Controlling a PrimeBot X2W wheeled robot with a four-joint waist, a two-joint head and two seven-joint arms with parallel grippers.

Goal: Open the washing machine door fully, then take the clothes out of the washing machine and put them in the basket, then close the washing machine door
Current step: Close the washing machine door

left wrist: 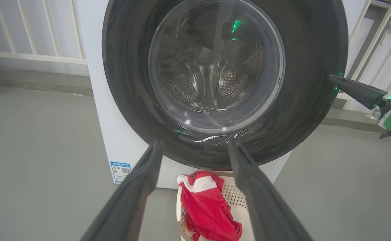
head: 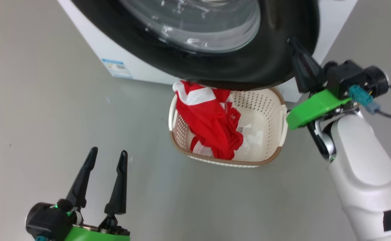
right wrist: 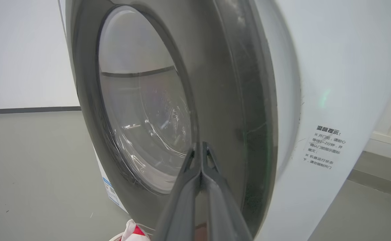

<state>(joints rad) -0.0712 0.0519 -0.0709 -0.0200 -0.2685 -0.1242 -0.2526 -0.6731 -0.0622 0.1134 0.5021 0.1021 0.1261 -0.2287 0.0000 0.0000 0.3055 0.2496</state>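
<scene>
One pinched tool [head: 291,40] — right — at the door [head: 249,63].

The floor [head: 41,110] was smooth, plain grey, with a dull sheen under soft, even light and a few small dark specks. In the left wrist view a white railing [left wrist: 31,50] of upright bars ran above a darker grey ledge [left wrist: 31,82] at the floor's far edge; more white bars [left wrist: 376,47] slanted at the far right. In the right wrist view a bare pale wall [right wrist: 21,50] met the floor at a thin dark strip [right wrist: 28,110]
</scene>
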